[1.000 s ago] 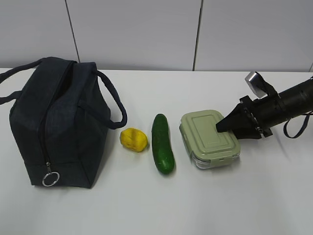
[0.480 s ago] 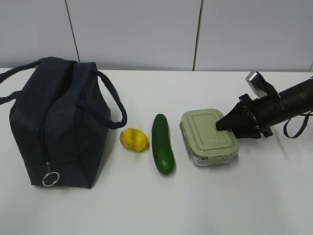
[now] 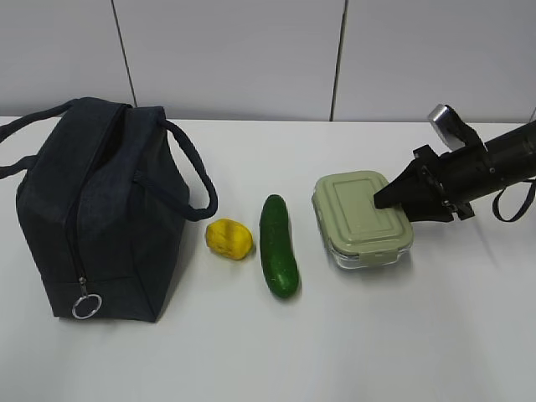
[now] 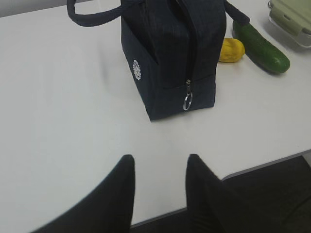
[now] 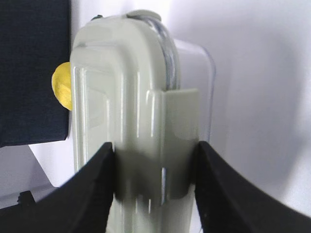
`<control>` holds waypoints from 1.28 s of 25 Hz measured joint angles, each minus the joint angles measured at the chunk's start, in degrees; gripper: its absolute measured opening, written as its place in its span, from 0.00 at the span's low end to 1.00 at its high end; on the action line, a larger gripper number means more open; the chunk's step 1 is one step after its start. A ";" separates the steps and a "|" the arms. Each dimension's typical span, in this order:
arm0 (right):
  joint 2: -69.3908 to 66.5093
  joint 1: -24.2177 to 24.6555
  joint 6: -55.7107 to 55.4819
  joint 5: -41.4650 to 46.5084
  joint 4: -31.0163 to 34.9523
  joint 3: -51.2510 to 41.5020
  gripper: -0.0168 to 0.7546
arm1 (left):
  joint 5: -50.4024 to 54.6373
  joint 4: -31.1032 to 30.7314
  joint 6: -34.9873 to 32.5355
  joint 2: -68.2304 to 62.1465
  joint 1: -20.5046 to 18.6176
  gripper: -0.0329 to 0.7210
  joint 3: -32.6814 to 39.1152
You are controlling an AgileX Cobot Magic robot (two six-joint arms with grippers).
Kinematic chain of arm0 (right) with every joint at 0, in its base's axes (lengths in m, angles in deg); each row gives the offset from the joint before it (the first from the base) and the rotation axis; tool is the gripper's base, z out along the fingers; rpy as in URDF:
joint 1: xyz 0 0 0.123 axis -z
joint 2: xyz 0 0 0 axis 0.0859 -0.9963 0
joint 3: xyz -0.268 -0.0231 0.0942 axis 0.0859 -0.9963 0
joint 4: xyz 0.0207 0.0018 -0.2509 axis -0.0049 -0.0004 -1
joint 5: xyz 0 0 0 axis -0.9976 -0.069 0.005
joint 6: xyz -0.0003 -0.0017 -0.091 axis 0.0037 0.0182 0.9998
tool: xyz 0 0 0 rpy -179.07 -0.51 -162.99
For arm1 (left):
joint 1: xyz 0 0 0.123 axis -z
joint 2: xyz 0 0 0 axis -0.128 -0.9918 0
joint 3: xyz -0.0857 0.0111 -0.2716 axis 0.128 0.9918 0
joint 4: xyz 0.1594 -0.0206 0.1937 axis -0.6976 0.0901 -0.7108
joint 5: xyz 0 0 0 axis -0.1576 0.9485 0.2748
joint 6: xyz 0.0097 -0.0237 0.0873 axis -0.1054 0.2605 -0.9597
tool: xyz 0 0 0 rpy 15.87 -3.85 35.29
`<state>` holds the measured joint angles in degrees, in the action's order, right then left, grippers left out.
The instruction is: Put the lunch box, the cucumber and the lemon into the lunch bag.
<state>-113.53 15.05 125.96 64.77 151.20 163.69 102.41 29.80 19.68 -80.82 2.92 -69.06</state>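
My right gripper [image 3: 382, 201] is shut on the right end of the lunch box [image 3: 360, 216], a clear container with a sage-green lid. In the right wrist view its fingers clamp the lid clip, gripper [image 5: 154, 145] on lunch box [image 5: 131, 97]. The dark green cucumber [image 3: 279, 245] lies left of the box, and the yellow lemon [image 3: 229, 239] lies left of the cucumber. The navy lunch bag [image 3: 100, 209] stands at the far left, its top parted. My left gripper [image 4: 159, 159] is open and empty over the table's front edge, short of the bag [image 4: 170, 53].
The bag's ring pull [image 3: 86, 306] hangs low on its near end. Its loop handles [image 3: 197, 184] stick out to both sides. The left wrist view shows the cucumber [image 4: 260, 46], the lemon [image 4: 231, 50] and the table edge [image 4: 262, 167]. A panelled wall stands behind the white table [image 3: 352, 335].
My right gripper has moved up in the exterior view, taking the lunch box with it, farther from the cucumber. The bag, lemon and cucumber have not moved.
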 joint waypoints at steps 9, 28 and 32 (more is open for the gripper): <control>2.88 -0.28 -2.70 0.00 -0.45 -0.10 0.49 | -0.24 4.41 0.00 -0.40 0.00 0.36 0.00; 12.17 -4.24 -6.41 1.01 2.58 -0.10 0.49 | -12.77 9.77 2.55 -26.63 0.00 0.56 -4.69; 12.95 -5.28 -7.63 1.01 4.42 -0.10 0.49 | -15.63 12.05 2.64 -33.03 0.00 0.64 -4.88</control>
<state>-100.58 9.77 118.33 65.78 155.62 163.59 86.78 41.84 22.31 -113.85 2.92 -73.94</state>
